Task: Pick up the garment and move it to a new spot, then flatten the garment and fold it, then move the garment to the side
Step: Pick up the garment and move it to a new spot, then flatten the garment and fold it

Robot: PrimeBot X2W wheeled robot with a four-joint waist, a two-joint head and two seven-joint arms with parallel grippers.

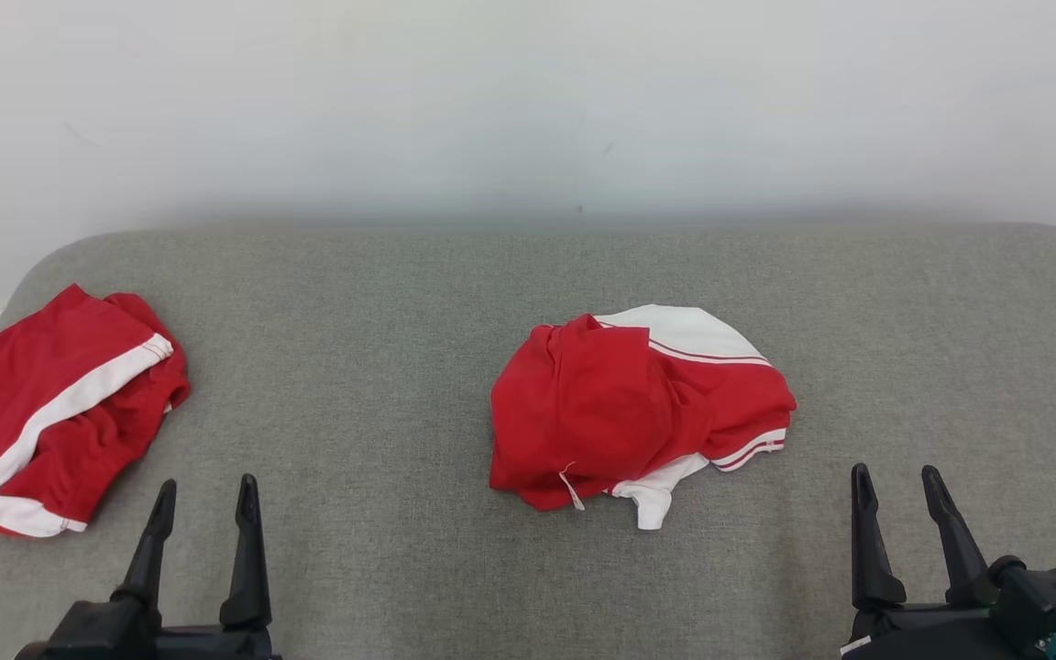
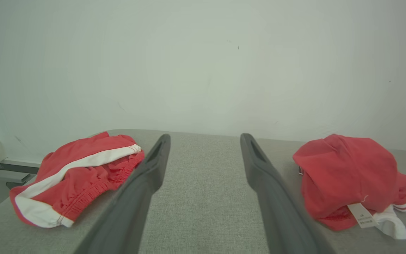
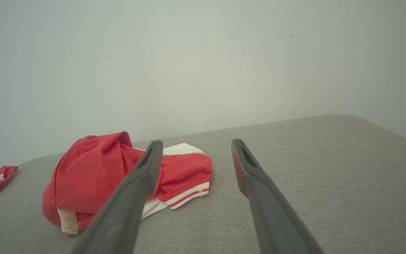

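Garment [image 1: 620, 412]: soft red cloth with white panels, matt. Second garment [image 1: 60, 403]: same matt red-and-white cloth, elastic-gathered waistband. Worktop [image 1: 381, 385]: grey woven fabric, coarse, matt. Wall [image 1: 528, 101]: smooth, matt, pale. Left gripper [image 1: 206, 483], right gripper [image 1: 896, 471]: dark matt plastic, smooth.

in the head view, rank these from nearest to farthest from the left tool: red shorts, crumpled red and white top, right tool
1. red shorts: just left of and ahead of the left tool, at the left end of the grey surface.
2. crumpled red and white top: mid-surface, ahead and to the right.
3. right tool: far right, by the near edge.
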